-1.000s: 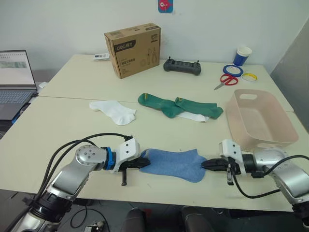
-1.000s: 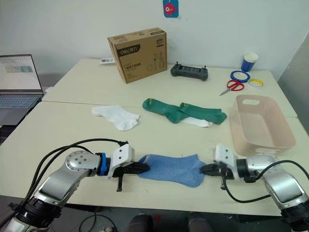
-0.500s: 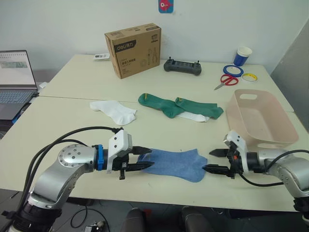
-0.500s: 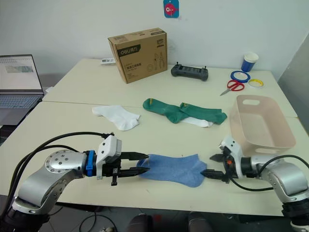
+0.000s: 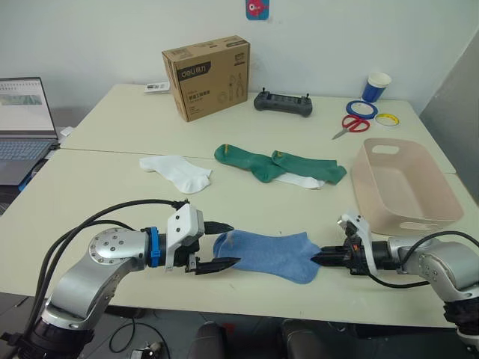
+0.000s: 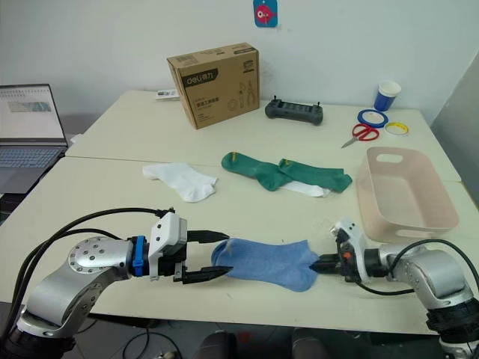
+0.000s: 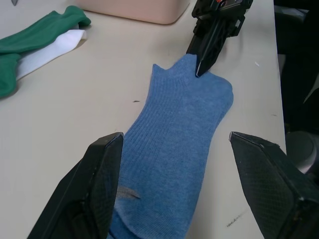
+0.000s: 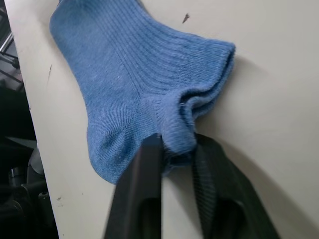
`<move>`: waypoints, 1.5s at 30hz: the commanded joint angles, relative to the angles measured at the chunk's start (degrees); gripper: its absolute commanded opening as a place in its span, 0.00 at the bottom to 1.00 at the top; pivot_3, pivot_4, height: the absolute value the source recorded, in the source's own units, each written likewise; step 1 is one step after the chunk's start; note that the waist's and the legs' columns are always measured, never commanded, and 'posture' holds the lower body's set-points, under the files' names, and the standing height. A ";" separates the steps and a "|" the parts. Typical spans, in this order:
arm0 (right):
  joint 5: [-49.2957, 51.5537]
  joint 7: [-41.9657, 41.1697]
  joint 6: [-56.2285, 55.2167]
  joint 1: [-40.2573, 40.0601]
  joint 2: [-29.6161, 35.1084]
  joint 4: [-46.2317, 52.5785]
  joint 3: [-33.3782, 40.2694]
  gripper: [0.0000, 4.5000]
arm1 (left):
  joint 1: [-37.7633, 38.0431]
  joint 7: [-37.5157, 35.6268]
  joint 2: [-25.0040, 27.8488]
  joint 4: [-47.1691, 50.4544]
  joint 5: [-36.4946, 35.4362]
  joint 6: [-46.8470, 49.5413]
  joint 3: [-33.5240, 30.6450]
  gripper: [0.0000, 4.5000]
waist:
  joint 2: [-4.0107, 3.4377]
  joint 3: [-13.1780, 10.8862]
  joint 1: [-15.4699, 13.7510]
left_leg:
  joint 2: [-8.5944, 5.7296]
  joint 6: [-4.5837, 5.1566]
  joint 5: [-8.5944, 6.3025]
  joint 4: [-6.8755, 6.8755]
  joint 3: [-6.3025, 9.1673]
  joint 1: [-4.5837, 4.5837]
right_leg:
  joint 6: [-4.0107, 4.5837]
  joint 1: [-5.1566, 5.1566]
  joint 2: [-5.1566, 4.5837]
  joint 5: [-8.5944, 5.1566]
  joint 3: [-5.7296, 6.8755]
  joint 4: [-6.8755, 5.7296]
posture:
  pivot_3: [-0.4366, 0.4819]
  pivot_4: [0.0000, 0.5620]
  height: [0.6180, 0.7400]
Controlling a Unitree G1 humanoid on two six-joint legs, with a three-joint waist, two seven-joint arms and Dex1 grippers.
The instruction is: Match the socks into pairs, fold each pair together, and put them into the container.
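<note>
Pinching blue sock (image 5: 271,253): right gripper (image 5: 320,259) | left gripper (image 5: 224,245) wide | cardboard box (image 5: 206,77) "deli"

Bright, even light; soft shadows; all views sharp.

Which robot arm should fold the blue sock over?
The right one, probably. Its claw is already shut on the blue sock's cuff, while the left claw is open around the toe end, gripping nothing.

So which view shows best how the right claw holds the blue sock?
The right wrist view: the right claw pinches the blue sock at its cuff edge. The eye views show it small; the left wrist view shows it from afar.
</note>
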State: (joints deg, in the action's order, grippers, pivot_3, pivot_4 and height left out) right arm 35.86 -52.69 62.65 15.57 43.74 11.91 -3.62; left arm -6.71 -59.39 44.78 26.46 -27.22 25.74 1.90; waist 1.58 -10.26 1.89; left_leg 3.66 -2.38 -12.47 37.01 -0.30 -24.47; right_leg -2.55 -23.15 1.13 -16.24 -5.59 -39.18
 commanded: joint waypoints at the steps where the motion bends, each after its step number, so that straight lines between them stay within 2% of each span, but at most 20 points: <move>1: 3.20 -0.91 2.49 2.53 -0.04 -2.08 3.49 0.01 | 0.04 0.07 -0.18 1.09 0.14 -1.25 -0.11 0.79 | 0.00 0.00 0.01 | 0.00 0.00 0.00 0.00 0.00 0.00 | 0.00 0.00 0.00 0.00 0.00 0.00 | 0.48 0.27 1.00; 5: 1.37 -6.54 -0.45 4.76 4.90 -6.21 1.60 0.01 | -2.28 0.03 -1.66 -0.80 1.36 -1.60 2.52 0.79 | -0.06 -0.02 -0.01 | 0.00 0.00 0.00 -0.01 0.02 0.00 | 0.00 0.00 0.01 0.00 0.02 0.01 | 0.48 0.27 1.00; 8: 0.51 -10.77 -1.82 6.98 7.84 -8.88 -0.32 0.00 | -6.45 -0.03 -3.87 -4.93 4.72 -2.29 6.98 0.66 | -0.05 -0.01 -0.10 | -0.05 0.00 0.00 0.01 -0.04 0.00 | -0.01 0.02 -0.04 0.01 -0.01 0.07 | 0.48 0.27 1.00; 17: -2.24 -16.19 -3.99 10.47 9.26 -12.94 -4.37 0.00 | -16.00 0.19 -10.62 -16.02 12.38 -3.42 15.95 0.00 | -0.04 -0.01 -0.04 | -0.03 0.03 -0.01 -0.02 0.06 -0.03 | 0.09 -0.01 0.06 0.07 0.02 0.06 | 0.48 0.27 1.00; 21: -1.30 -15.69 -1.67 12.30 8.25 -11.77 -3.83 0.00 | -15.99 -1.75 -10.62 -17.74 14.83 -2.88 19.38 0.00 | -0.04 -0.01 0.22 | -0.03 0.03 -0.01 0.00 0.03 -0.04 | 0.08 -0.01 0.06 0.07 -0.04 0.06 | 0.48 0.27 1.00; 24: 2.51 -15.32 2.72 14.26 6.75 -9.26 -1.76 0.00 | -15.88 -2.95 -8.65 -21.45 19.78 -5.35 22.58 0.00 | -0.04 0.00 0.25 | -0.03 0.03 -0.01 -0.01 0.08 -0.03 | 0.08 -0.02 0.08 0.06 -0.01 0.04 | 0.48 0.27 1.00; 28: 9.54 -13.17 10.11 17.05 2.79 -4.78 1.10 0.00 | -15.74 -2.34 -9.55 -24.68 21.85 -8.05 22.93 0.00 | -0.10 0.04 0.21 | -0.01 0.03 -0.01 0.00 0.13 -0.01 | 0.08 0.01 0.11 0.07 0.01 0.01 | 0.48 0.27 1.00; 31: 11.89 -9.92 13.47 18.04 -0.77 -2.42 1.68 0.00 | -15.79 -2.18 -11.28 -24.98 20.72 -7.82 22.30 0.00 | -0.12 0.08 0.02 | -0.02 0.03 -0.01 0.01 0.15 0.01 | 0.08 0.03 0.10 0.07 0.02 -0.02 | 0.48 0.27 1.00; 34: 10.13 -6.11 11.87 17.74 -5.95 -2.05 -1.56 0.00 | -16.10 -2.25 -12.56 -24.57 20.41 -7.20 22.15 0.00 | -0.10 0.15 -0.01 | -0.01 0.03 -0.01 0.03 0.13 0.00 | 0.07 0.06 0.10 0.06 0.02 0.00 | 0.48 0.27 1.00; 40: 7.10 -3.27 8.05 17.46 -11.15 -4.64 -5.59 0.00 | -16.02 -3.00 -12.12 -24.70 20.86 -7.50 21.68 0.00 | -0.11 0.16 -0.04 | -0.01 0.03 -0.01 0.02 0.12 -0.05 | 0.08 0.02 0.08 0.07 0.03 0.02 | 0.48 0.27 1.00; 45: 6.97 -1.52 8.05 17.92 -14.64 -6.62 -5.56 0.00 | -15.89 -3.09 -11.67 -24.72 20.87 -7.50 21.40 0.00 | -0.12 0.16 -0.02 | -0.01 0.03 -0.01 0.02 0.13 -0.05 | 0.08 0.00 0.10 0.07 0.04 0.00 | 0.48 0.27 1.00</move>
State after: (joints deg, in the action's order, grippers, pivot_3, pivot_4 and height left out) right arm 41.68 -54.49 70.70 32.57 29.41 4.59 -10.43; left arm -23.12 -62.20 32.26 2.57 -7.63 17.33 23.12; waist 1.46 -10.10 1.87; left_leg 3.66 -2.35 -12.47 37.02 -0.17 -24.52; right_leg -2.46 -23.15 1.23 -16.17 -5.56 -39.18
